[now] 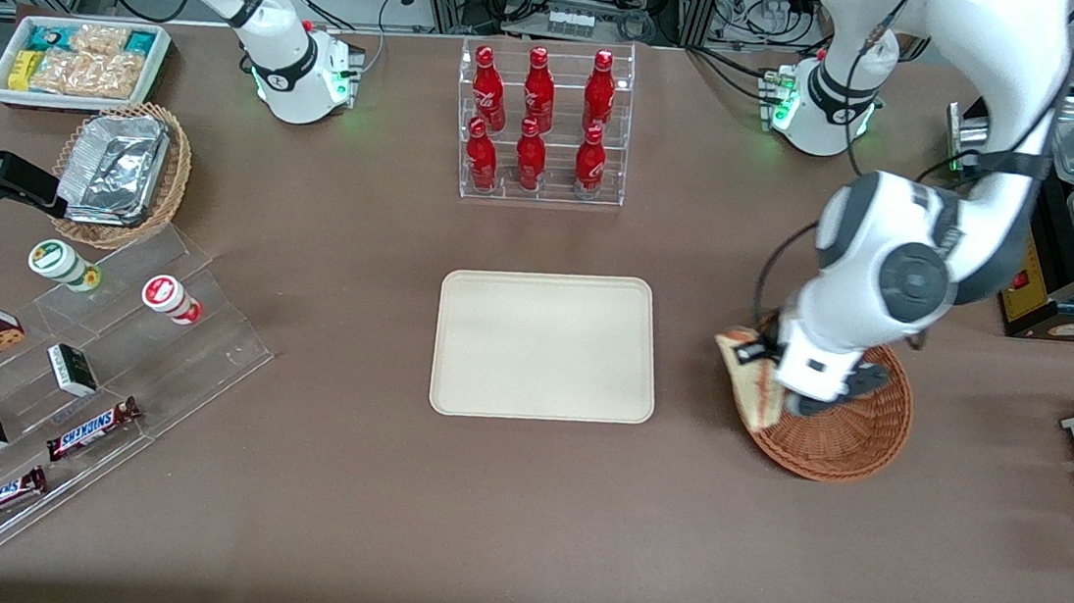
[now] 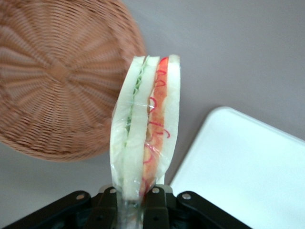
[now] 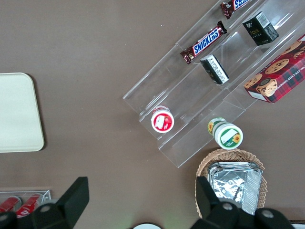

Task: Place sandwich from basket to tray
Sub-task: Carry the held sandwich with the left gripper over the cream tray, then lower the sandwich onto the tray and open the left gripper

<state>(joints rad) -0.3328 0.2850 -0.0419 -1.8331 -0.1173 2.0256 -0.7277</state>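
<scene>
Left wrist view: tool clamps sandwich | front view: above basket rim, beside tray

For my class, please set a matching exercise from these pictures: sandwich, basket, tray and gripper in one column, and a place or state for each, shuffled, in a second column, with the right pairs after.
Things:
1. sandwich
2. basket
3. tray
4. gripper

Places or states:
A. bare, nothing lying on it
B. held up in the fingers, clear of the wicker
C. shut on the wrapped wedge, above the basket's rim on the tray's side
D. on the table toward the working arm's end, nothing seen in it

Pairs: 1-B, 2-D, 3-A, 4-C
</scene>
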